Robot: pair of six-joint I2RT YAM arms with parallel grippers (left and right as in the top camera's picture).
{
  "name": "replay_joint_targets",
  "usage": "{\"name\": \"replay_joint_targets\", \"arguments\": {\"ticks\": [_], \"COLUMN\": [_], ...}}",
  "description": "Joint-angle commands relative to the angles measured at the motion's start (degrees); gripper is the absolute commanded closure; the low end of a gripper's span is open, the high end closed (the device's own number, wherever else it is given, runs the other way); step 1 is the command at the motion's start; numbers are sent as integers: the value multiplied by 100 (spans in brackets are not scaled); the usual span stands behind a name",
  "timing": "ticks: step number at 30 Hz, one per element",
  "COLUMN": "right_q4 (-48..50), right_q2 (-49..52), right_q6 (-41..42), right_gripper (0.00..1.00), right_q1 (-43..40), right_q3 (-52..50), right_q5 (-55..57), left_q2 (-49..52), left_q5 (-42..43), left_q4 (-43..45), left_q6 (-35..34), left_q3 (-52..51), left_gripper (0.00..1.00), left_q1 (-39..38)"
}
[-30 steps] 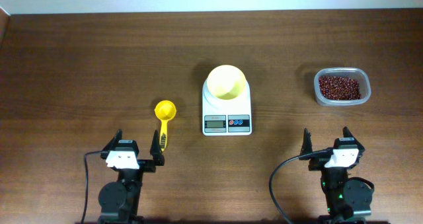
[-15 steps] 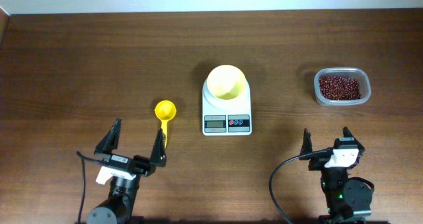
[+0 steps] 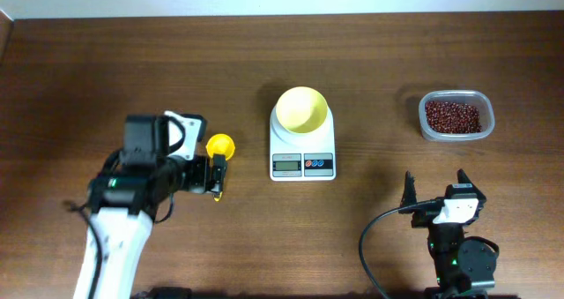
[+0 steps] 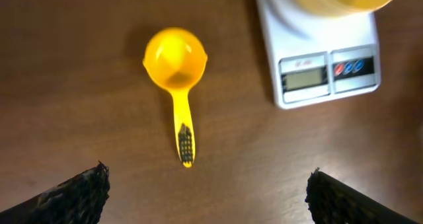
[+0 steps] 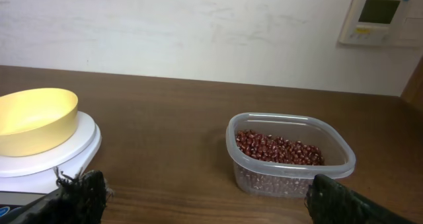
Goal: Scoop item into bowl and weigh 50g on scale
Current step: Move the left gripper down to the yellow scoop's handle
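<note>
Far left: the left fingers [image 4: 79, 194] are spread wide and grasp nothing. They hang over the handle end of a yellow scoop [image 4: 177, 65], which lies flat on the desk [image 3: 88, 70] with its cup pointing away from the arm. Just right of the scoop stands the scale [image 3: 302, 165]; the bowl [image 3: 302, 110] sits on its platform. Far right, well apart from the scale, a clear container [image 5: 264, 178] holds the beans [image 5: 277, 148]. At the near edge, the right fingers [image 5: 82, 194] are released wide and grasp nothing.
</note>
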Motion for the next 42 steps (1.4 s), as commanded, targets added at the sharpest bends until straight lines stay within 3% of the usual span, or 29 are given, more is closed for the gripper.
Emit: {"name": "replay_joint_targets", "arguments": {"ticks": [1, 4, 6, 11, 18, 42], "right_q4": [-46, -46, -46, -46, -46, -46], "right_q2": [-39, -39, -39, -39, -39, -39], "right_q6": [44, 44, 44, 44, 44, 44], "right_gripper": [1, 1, 1, 1, 1, 1], "right_q1": [-26, -26, -26, -26, -28, -26], "right_q3": [-31, -31, -31, -31, -31, -31], "right_q5": [7, 7, 7, 7, 7, 7], "left_q2": [754, 1759, 2275, 2968, 2994, 3003], "left_q5": [328, 422, 789, 807, 782, 614], "left_q4": [-31, -37, -68, 256, 476, 1257], "left_q6": [-98, -907, -907, -859, -708, -651], "left_q3": [68, 68, 61, 55, 46, -444], "left_gripper": [1, 1, 1, 1, 1, 1], "left_q1": [275, 1117, 1180, 1172, 863, 863]}}
